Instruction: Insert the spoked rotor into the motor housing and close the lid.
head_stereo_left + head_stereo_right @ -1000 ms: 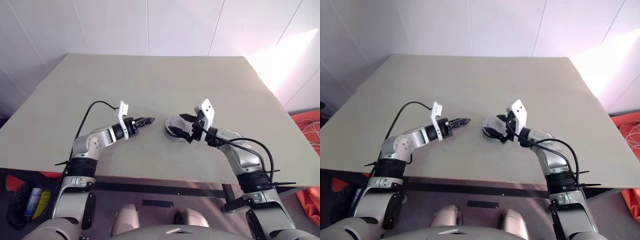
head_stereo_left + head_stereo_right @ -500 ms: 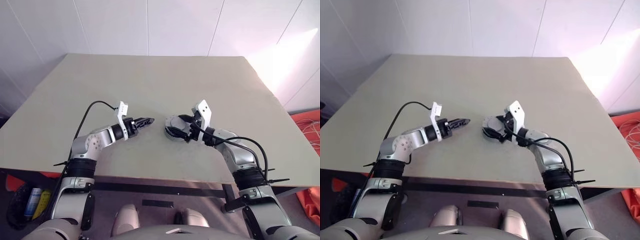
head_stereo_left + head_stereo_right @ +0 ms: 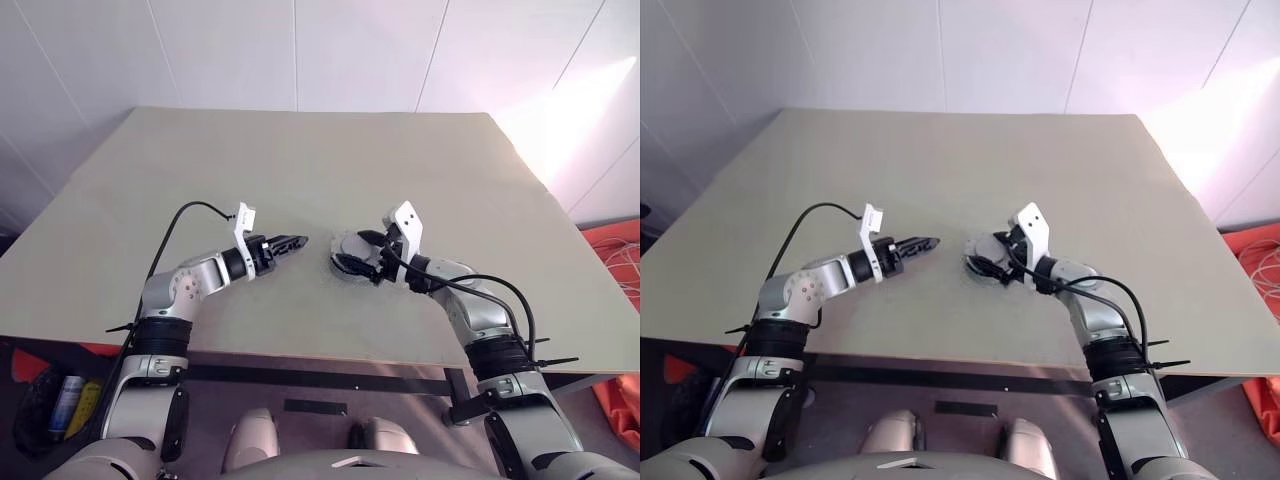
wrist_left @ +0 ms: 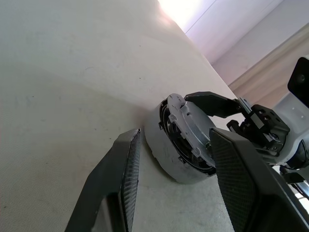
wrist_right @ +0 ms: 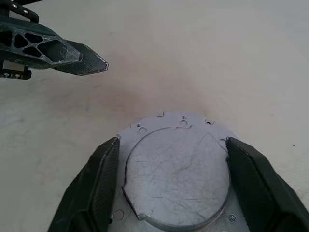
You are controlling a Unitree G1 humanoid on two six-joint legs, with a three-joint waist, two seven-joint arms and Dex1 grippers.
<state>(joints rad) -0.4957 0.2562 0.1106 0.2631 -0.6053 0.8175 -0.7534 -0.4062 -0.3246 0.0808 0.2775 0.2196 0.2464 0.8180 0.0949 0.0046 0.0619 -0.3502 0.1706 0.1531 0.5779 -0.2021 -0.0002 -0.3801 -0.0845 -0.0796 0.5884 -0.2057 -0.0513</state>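
Housing [image 3: 350,262] is sitting on the table [image 3: 320,160], near the front edge and slightly right of centre, resting on the bare surface. In the left wrist view it is standing flat on its base, open face up under the lid. The silver lid is lying tilted over that face, and the spoked rotor [image 4: 186,133] isn't plainly seen. I'm judging the insertion done, though seating depth isn't readable from here.

The right gripper [image 3: 358,253] is reaching in from the right with its two black fingers [image 5: 96,181] straddling the lid's scratched flat top, one on each side. The fingers are lying just beside the wall, maybe touching; I can't confirm a firm clamp. So: partly open around the housing, grip unconfirmed.

The left gripper is hanging just left of the housing, pointing at it, jaws partly apart and holding nothing. A clear gap of table is separating its tips from the part.

The lid is sitting on the housing face, slightly tilted. So roughly half done by my reading: rotor in, closing left. Remaining steps: align the lid over the open face, press it home. With the housing upright, it is needing no righting first.
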